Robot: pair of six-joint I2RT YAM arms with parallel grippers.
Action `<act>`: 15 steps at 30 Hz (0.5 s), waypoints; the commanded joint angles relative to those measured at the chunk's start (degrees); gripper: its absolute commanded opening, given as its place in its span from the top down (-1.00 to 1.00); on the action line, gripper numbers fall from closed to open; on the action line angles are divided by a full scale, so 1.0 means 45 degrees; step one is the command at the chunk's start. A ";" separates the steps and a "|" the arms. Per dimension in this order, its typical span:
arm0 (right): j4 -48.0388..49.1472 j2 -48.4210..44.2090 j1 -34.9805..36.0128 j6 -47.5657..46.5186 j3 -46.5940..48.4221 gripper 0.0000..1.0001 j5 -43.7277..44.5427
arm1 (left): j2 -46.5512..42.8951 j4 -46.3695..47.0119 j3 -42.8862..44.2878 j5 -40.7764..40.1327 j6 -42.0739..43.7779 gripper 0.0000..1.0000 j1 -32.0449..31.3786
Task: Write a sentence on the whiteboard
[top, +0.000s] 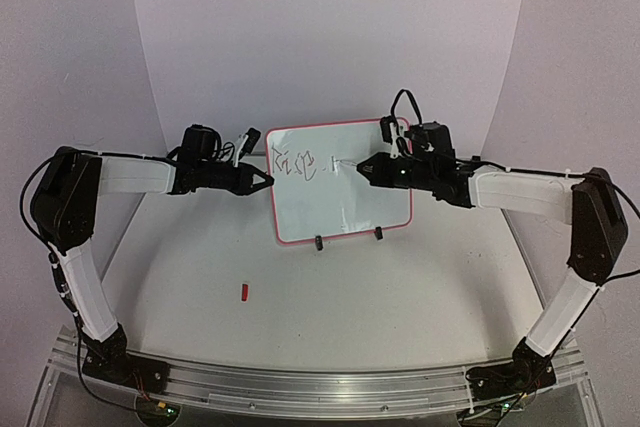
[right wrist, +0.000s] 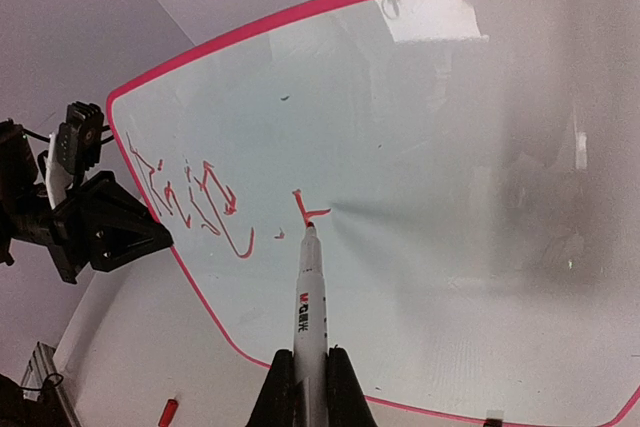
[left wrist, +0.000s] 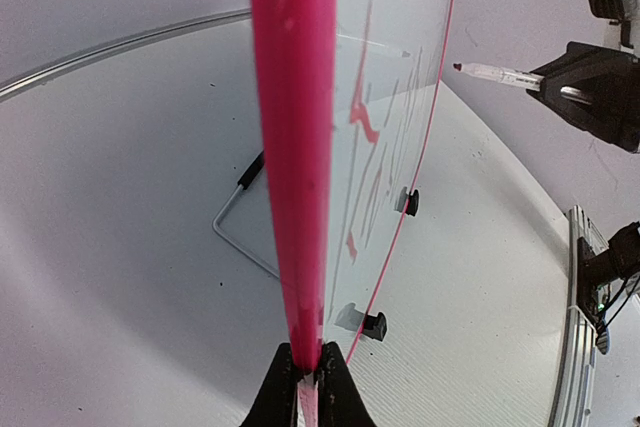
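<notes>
Two hands at one whiteboard [top: 340, 187], reaching in from opposite sides. Stands upright toward the back of the bench [top: 400, 297], roughly midway between the arms, on two small black clip feet [top: 319, 242], with a thin wire prop [left wrist: 232, 222] behind it. White face, rounded corners, thin red-pink frame.

On the left: left hand [top: 268, 180] closed tight on the board's left edge, with the frame pinched between the two black fingers [left wrist: 278, 397] and seen edge-on from the left wrist.

On the right: right hand [top: 362, 169] closed around a white marker [right wrist: 312, 297], with the barrel sticking out past the fingertips and aimed at the board face. Tip at the surface just under a short red T-shaped stroke, about mid-height. Cannot tell whether touching or just off.

Of the sentence [right wrist: 195, 202], only a little there: a few red scrawled characters in the upper left part of the face, plus that single stroke to their right. Not legible from any view. Faint reflections across the rest of the white face.

Down on the bench, in front of the board and off to its left, well apart from it: a small red cap [top: 245, 293], lying on its own.
</notes>
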 commanded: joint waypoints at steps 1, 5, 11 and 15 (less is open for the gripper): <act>0.0233 0.0340 -0.0069 -0.0063 0.0397 1.00 0.0125 | -0.0177 -0.0515 0.0413 -0.0644 0.0342 1.00 -0.0113; 0.0186 0.0375 -0.0104 -0.0054 0.0348 1.00 0.0287 | -0.0155 -0.0484 0.0399 -0.0640 0.0338 1.00 -0.0124; 0.0020 0.0478 -0.0181 -0.0019 0.0404 1.00 0.0712 | -0.0163 -0.0476 0.0378 -0.0660 0.0358 1.00 -0.0118; -0.0060 0.0539 -0.0248 -0.0008 0.0483 1.00 0.0830 | -0.0152 -0.0472 0.0357 -0.0682 0.0366 1.00 -0.0123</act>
